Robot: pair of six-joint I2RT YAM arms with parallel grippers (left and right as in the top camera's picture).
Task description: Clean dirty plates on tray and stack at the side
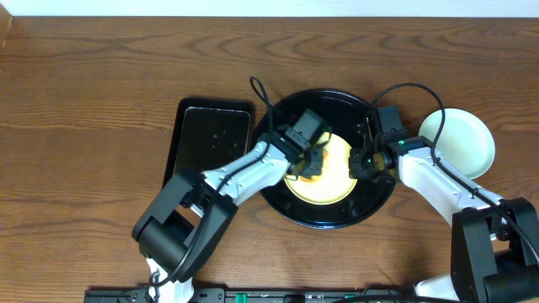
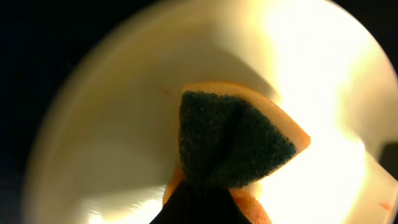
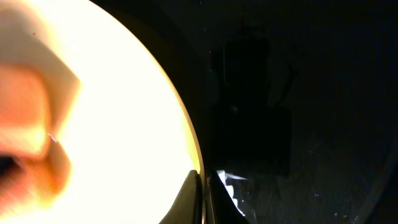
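Jaws of the left gripper (image 1: 307, 164) are clenched on a folded sponge (image 2: 233, 146), dark green scouring face outward with orange foam showing at its edges. To the left of that gripper, a rectangular black tray (image 1: 210, 135) lies flat on the bench (image 1: 84, 101), just beside the round black tray (image 1: 337, 220). The sponge presses down on the yellow plate (image 2: 112, 124), which sits inside the round black tray, somewhat toward its near side. In the left wrist view the sponge covers the plate's middle; any smears beneath it are hidden, and glare washes out much of the plate. At the plate's right edge the right gripper (image 1: 368, 162) comes in low, and the right wrist view shows its jaws closed thinly on the plate's rim, one finger inside and one outside. Farther right, outside the round tray, a pale blue-white plate (image 1: 463, 139) rests on the bare bench; whether another lies under it I cannot tell.
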